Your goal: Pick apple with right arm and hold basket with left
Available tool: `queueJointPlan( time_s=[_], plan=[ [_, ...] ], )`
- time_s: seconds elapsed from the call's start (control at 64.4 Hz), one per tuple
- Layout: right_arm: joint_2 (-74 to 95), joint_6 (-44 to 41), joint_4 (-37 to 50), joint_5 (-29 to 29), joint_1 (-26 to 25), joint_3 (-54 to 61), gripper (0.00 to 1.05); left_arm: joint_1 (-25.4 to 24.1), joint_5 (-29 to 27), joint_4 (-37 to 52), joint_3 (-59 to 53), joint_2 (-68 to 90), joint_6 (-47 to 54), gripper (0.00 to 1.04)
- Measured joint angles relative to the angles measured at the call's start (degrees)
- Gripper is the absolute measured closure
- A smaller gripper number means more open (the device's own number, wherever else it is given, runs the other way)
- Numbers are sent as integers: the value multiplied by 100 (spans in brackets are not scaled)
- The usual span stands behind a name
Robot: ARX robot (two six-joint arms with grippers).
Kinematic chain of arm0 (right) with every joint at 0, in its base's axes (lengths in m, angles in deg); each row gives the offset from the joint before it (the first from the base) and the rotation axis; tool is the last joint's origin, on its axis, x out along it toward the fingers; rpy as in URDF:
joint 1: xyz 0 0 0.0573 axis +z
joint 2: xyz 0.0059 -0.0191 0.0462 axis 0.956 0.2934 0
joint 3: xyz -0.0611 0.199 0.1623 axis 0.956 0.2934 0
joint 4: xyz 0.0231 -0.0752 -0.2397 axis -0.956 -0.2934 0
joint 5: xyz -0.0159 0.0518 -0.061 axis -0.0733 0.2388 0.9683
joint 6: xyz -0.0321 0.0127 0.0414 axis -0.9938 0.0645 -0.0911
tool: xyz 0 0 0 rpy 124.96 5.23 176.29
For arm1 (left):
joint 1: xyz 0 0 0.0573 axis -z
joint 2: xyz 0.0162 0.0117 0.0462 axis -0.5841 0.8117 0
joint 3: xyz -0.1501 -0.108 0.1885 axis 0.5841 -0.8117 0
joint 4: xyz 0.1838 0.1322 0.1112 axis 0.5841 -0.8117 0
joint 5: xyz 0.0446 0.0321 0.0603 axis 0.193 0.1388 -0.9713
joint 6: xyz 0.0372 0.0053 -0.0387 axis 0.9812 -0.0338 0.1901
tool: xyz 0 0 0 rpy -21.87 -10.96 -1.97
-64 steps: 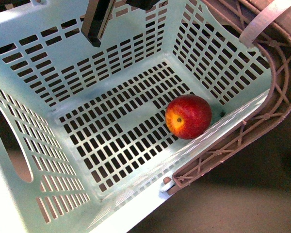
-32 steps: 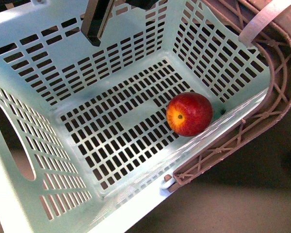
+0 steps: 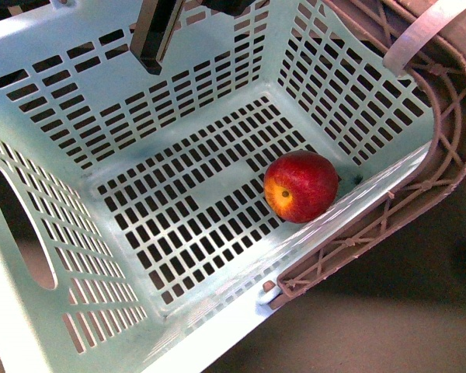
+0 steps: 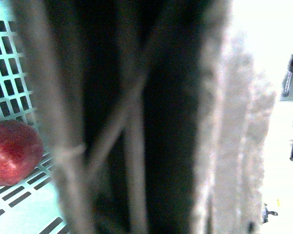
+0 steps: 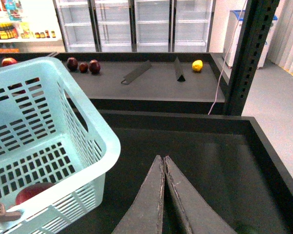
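Note:
The pale aqua basket (image 3: 54, 43) fills the front view, tilted and close to the camera. The red apple (image 3: 301, 186) lies on its slotted floor against the near right wall, yellow-orange patch facing left. The brown lattice handle (image 3: 444, 132) curves round the right side, with a white zip tie on it. My left gripper (image 3: 155, 39) is black and sits at the far wall's top, shut on the basket. Its wrist view is filled by the blurred handle (image 4: 132, 126), with the apple (image 4: 12, 152) beside it. My right gripper (image 5: 162, 157) is shut and empty, outside the basket (image 5: 95, 126). The apple (image 5: 31, 191) shows over the basket's near rim.
Under the right gripper lies a black tray (image 5: 224, 161). Behind it a dark shelf holds dark red fruits (image 5: 83, 65), a yellow fruit (image 5: 197, 65) and two black dividers. A black upright post (image 5: 246, 58) stands at the right, with glass-door fridges beyond.
The basket has wobbled slightly and the apple has rocked a little against the wall. Nothing was taken hold of or let go.

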Motion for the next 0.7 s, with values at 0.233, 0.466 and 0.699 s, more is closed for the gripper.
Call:
queueJointPlan(
  time_s=[0.233,0.466,0.699],
  plan=[
    [-356,0,-358,0,2,0,103,0,-4,0,0,0,0,91],
    [-1349,0,-1384,-2,11,-2,103,0,-15,0,0,0,2,91],
    [-1368,-4,-1399,-2,11,-2,94,0,-7,0,0,0,0,91]
  ],
)
